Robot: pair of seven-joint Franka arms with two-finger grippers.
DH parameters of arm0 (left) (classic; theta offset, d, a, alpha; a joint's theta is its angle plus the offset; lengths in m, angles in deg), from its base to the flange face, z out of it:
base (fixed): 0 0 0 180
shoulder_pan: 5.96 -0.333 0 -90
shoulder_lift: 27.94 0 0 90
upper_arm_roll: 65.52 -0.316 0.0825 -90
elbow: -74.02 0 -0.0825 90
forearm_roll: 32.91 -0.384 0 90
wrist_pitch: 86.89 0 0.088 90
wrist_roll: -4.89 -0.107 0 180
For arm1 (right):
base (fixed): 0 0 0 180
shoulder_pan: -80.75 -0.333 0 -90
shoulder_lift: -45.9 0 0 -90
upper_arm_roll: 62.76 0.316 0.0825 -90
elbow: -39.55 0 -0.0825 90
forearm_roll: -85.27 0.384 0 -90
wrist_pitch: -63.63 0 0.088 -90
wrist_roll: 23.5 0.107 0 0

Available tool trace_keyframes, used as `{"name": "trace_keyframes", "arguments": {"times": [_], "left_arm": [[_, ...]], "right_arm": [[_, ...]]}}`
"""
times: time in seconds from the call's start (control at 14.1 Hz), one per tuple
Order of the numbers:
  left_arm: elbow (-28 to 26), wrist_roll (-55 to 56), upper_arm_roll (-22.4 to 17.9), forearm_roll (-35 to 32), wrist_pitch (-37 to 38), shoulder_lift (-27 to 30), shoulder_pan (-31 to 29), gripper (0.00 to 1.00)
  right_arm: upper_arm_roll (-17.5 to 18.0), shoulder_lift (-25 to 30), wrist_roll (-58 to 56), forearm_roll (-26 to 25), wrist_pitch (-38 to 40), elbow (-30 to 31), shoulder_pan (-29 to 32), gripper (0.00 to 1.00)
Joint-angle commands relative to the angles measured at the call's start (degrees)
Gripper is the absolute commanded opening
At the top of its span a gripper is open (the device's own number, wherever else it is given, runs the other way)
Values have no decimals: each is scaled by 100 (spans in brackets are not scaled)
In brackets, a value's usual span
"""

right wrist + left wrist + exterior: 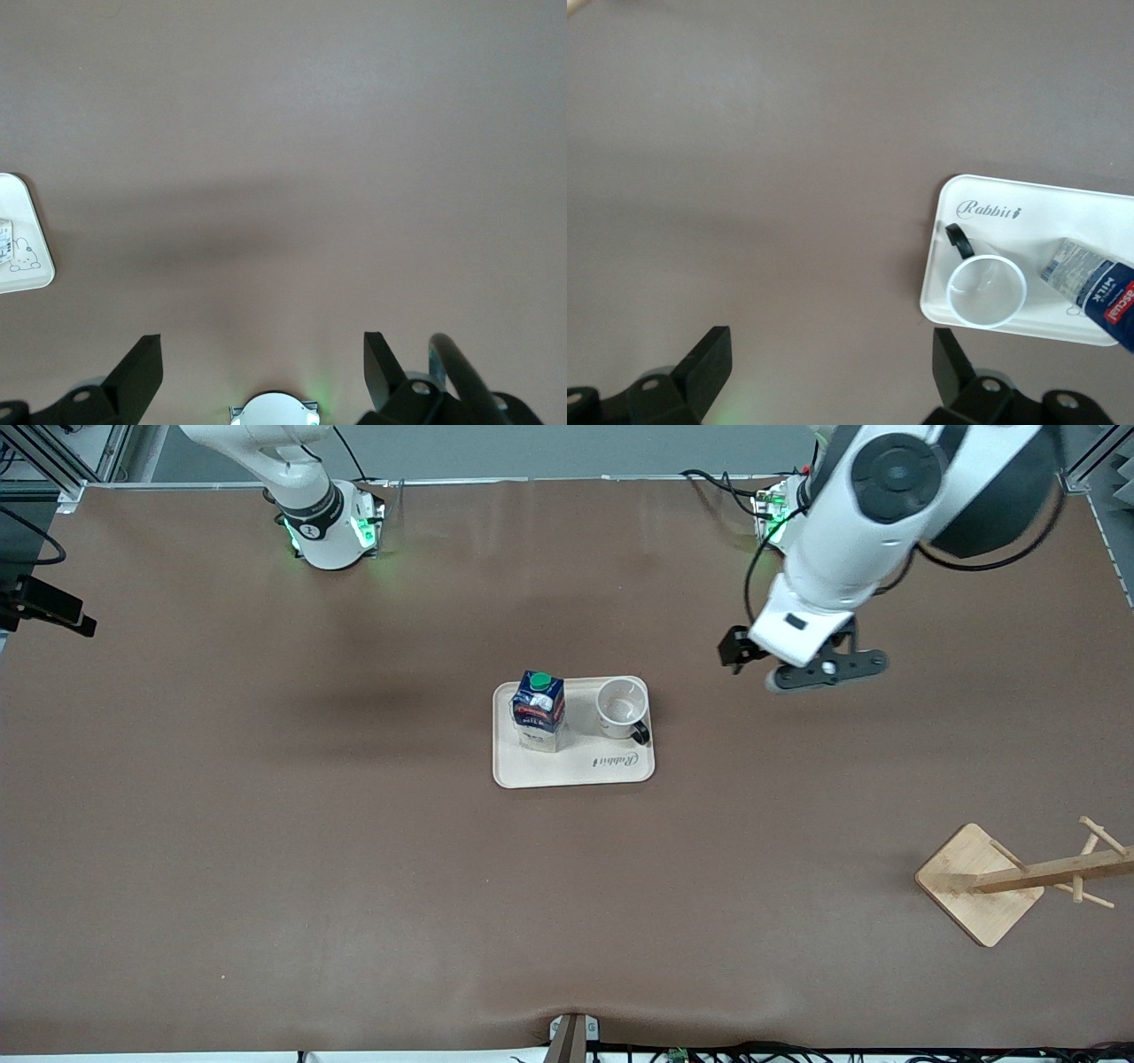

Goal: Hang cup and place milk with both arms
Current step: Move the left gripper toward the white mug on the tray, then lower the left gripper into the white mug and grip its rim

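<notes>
The cup [622, 708], white with a black handle, stands upright on a cream tray [576, 771] at mid-table. The milk [539, 710], dark blue with a green cap, stands beside it on the tray, toward the right arm's end. My left gripper [819, 673] is open and empty over bare table, off the tray toward the left arm's end. The left wrist view shows its open gripper [831, 372], the cup [986, 290], the milk [1099, 292] and the tray [1028, 199]. My right gripper [261, 372] is open and empty over bare table, with a tray corner [27, 274] in view.
A wooden mug rack [1019, 877] with pegs stands on a square base at the left arm's end, nearer the front camera than the tray. The right arm's base [328, 531] also shows in the right wrist view [273, 409]. Brown table [266, 824] surrounds the tray.
</notes>
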Motion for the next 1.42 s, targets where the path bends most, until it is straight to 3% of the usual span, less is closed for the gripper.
{"name": "trace_keyframes", "arguments": {"times": [0.0,0.28,0.5,0.64,0.85,0.92,1.21,1.28,1.35], "left_arm": [[-784,554,261,30,-830,87,-59,100],[-1664,1625,412,21,-2043,-44,195,100],[-1771,2557,438,-22,-2677,-588,598,100],[-1815,2788,438,-93,-2863,-914,740,85],[-1841,3340,438,-522,-3240,-1423,828,73],[-1824,3594,438,-698,-3381,-1625,907,63],[-1692,4325,429,-1288,-3698,-2145,925,59],[-1666,4405,429,-1349,-3733,-2233,925,51],[-1631,4423,429,-1359,-3742,-2251,916,33]], "right_arm": [[28,5,-7,46,54,-24,58,100],[28,5,-7,46,54,-24,58,100],[28,5,-7,46,54,-24,58,100],[28,5,2,46,54,-24,58,100],[28,5,2,46,54,-24,58,100],[28,5,-6,46,54,-24,49,100],[28,5,-6,46,54,-24,58,100],[28,5,2,46,54,-33,58,100],[28,5,2,46,45,-24,58,100]]}}
